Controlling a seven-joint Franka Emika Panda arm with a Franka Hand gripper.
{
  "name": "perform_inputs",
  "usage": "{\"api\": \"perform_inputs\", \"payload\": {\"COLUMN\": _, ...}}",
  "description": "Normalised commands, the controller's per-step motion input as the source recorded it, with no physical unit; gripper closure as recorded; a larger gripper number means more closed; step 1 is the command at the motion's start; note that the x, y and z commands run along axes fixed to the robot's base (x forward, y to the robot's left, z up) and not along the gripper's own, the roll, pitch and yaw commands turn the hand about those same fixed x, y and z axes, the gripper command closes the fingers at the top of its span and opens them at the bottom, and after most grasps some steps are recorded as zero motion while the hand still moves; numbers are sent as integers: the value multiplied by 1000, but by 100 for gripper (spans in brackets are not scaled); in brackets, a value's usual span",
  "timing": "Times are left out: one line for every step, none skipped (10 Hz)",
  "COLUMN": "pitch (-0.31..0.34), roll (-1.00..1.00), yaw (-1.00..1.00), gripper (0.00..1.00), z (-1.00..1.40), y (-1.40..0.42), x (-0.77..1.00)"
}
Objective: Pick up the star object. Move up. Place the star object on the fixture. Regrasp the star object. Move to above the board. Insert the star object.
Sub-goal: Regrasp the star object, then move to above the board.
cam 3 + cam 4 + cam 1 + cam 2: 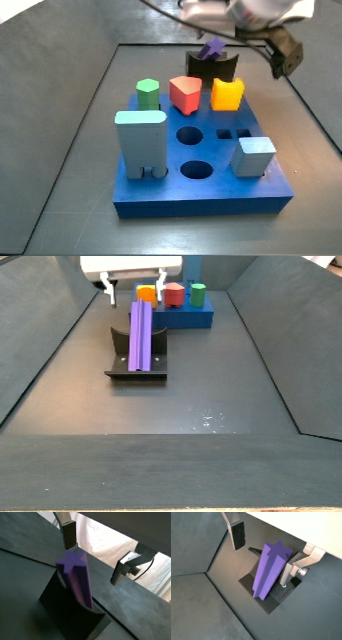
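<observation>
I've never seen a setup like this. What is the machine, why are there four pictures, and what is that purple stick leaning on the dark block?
It is a robot arm with a two-fingered grasping tool. Two cameras ride on its wrist and look down past the fingers; two others stand beside the table.

The purple stick is the star object, a long prism with a star-shaped end. It leans tilted on the fixture, a dark bracket on a base plate, part of the rig.

In both wrist views the tool's silver fingers stand apart on either side of the star's upper end, so the tool is open and holds nothing.

Nearby, in a side view, lies the blue board with holes, carrying green, red, yellow, teal and light blue pegs. The star is meant to go into it.
</observation>
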Motion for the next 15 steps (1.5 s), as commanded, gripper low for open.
{"api": "perform_inputs", "payload": {"pitch": -19, "roll": 77, "yaw": -26, "gripper": 0, "z": -588, "y": 1, "x": 77}}
{"api": "perform_inputs", "payload": {"pitch": 2, "roll": 72, "yaw": -17, "gripper": 0, "z": -420, "y": 1, "x": 75}}
{"api": "perform_inputs", "payload": {"pitch": 16, "roll": 72, "yaw": -6, "gripper": 0, "z": -297, "y": -3, "x": 75}}
{"api": "perform_inputs", "payload": {"pitch": 0, "roll": 0, "yaw": 0, "gripper": 100, "z": 0, "y": 0, "x": 0}}
{"api": "perform_inputs", "payload": {"pitch": -201, "roll": -42, "yaw": -51, "gripper": 100, "z": 1000, "y": -35, "x": -49}}
{"api": "perform_inputs", "payload": {"pitch": -191, "roll": -42, "yaw": -64, "gripper": 100, "z": 1000, "y": -34, "x": -54}}
{"api": "perform_inputs", "payload": {"pitch": -165, "roll": -42, "yaw": -86, "gripper": 100, "z": 1000, "y": -29, "x": -60}}
{"api": "perform_inputs", "payload": {"pitch": -135, "roll": -46, "yaw": -104, "gripper": 100, "z": 1000, "y": -27, "x": -60}}
{"api": "perform_inputs", "payload": {"pitch": -100, "roll": -51, "yaw": -124, "gripper": 100, "z": 1000, "y": -25, "x": -59}}
{"api": "perform_inputs", "payload": {"pitch": -50, "roll": -59, "yaw": -143, "gripper": 100, "z": 1000, "y": -21, "x": -58}}
{"api": "perform_inputs", "payload": {"pitch": -14, "roll": -63, "yaw": -144, "gripper": 100, "z": 1000, "y": -19, "x": -59}}
{"api": "perform_inputs", "payload": {"pitch": 22, "roll": -66, "yaw": -134, "gripper": 100, "z": 1000, "y": -16, "x": -60}}
{"api": "perform_inputs", "payload": {"pitch": 54, "roll": -69, "yaw": -116, "gripper": 100, "z": 1000, "y": -14, "x": -60}}
{"api": "perform_inputs", "payload": {"pitch": 92, "roll": -68, "yaw": -85, "gripper": 100, "z": 1000, "y": -12, "x": -59}}
{"api": "perform_inputs", "payload": {"pitch": 114, "roll": -62, "yaw": -55, "gripper": 100, "z": 1000, "y": -11, "x": -60}}
